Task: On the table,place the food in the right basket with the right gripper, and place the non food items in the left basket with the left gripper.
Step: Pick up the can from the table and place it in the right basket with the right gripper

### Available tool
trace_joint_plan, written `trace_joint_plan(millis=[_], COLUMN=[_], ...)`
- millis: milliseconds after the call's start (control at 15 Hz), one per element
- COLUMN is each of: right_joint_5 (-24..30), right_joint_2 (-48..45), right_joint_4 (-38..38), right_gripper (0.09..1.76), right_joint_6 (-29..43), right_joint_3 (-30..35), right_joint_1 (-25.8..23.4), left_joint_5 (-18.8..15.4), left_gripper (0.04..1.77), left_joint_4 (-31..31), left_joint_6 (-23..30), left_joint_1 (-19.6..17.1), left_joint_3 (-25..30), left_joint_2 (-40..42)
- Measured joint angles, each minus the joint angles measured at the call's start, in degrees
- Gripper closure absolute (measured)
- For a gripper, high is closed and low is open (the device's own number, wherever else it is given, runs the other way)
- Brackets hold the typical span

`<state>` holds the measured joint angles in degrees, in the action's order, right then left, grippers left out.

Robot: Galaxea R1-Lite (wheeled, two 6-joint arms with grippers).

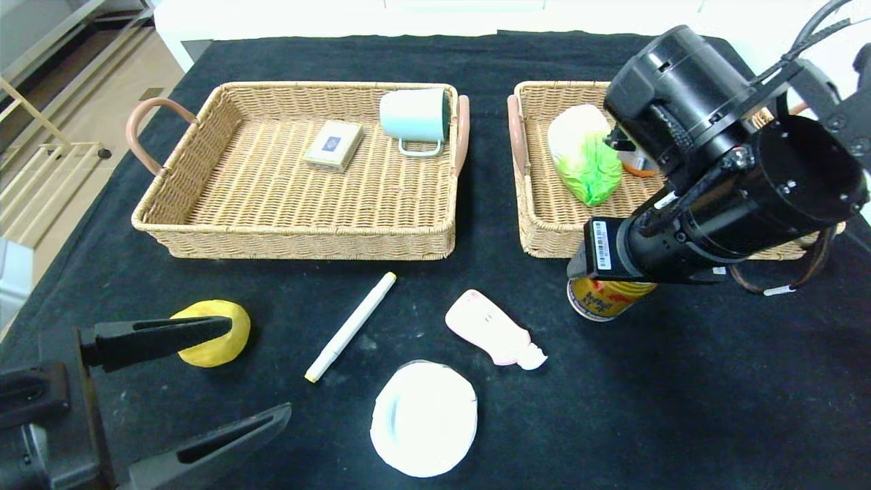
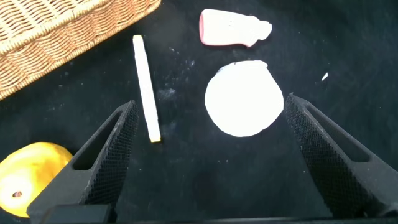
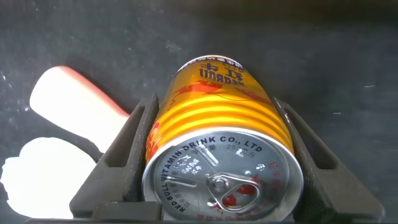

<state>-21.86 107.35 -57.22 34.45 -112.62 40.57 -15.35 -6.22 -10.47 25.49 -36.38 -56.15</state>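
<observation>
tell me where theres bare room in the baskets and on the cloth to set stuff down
The left basket is bare across its near half; only a box and a mug sit at its far side. The right basket has room nearer than the cabbage. The cloth is free near-right of the can. It is crowded around the marker, pink bottle and dish.

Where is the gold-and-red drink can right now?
In the head view the gold-and-red drink can sits right of centre, clamped in the right gripper, just before the right wicker basket.

Bare table point(image 1: 680, 381) right of the dish point(image 1: 423, 418); marker point(image 1: 350, 327), bottle point(image 1: 493, 330) and dish crowding the middle.
</observation>
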Motion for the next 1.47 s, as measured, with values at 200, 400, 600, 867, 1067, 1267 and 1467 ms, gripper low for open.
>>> trace_joint_plan(millis=[200, 400, 600, 867, 1067, 1267, 1467], right_joint_5=[-0.22, -1.23, -3.30, -3.39, -3.28, -3.24, -3.22], right_joint_2=[-2.41, -5.40, -8.03, -9.50, -9.28, -8.56, -7.00], right_joint_4=[0.11, 0.48, 2.57, 7.28, 11.08, 12.21, 16.21], right_gripper=[0.63, 0.63, 0.63, 0.63, 0.63, 0.63, 0.63], right_joint_6=[-2.36, -5.53, -8.55, -12.35, -14.42, -14.73, -15.77], right_joint_3=[-0.06, -0.06, -0.06, 0.02, 0.05, 0.11, 0.18], right_joint_1=[-0.28, -0.61, -1.71, -6.75, -11.76, -14.17, -17.03], left_joint_5=[-0.02, -0.02, -0.02, 0.02, 0.09, 0.06, 0.13], left_gripper=[0.09, 0.09, 0.09, 0.09, 0.09, 0.09, 0.09], left_joint_4=[0.02, 0.02, -0.01, -0.01, -0.06, -0.04, -0.06], left_joint_6=[-0.02, -0.02, -0.02, 0.02, 0.06, 0.06, 0.13], left_joint_1=[0.00, 0.00, 0.00, 0.00, 0.00, 0.00, 0.00], left_joint_3=[-0.02, -0.02, -0.22, -0.44, -0.61, -0.61, -0.63], left_joint_2=[-0.05, 0.01, 0.28, 0.52, 0.69, 0.76, 0.74])
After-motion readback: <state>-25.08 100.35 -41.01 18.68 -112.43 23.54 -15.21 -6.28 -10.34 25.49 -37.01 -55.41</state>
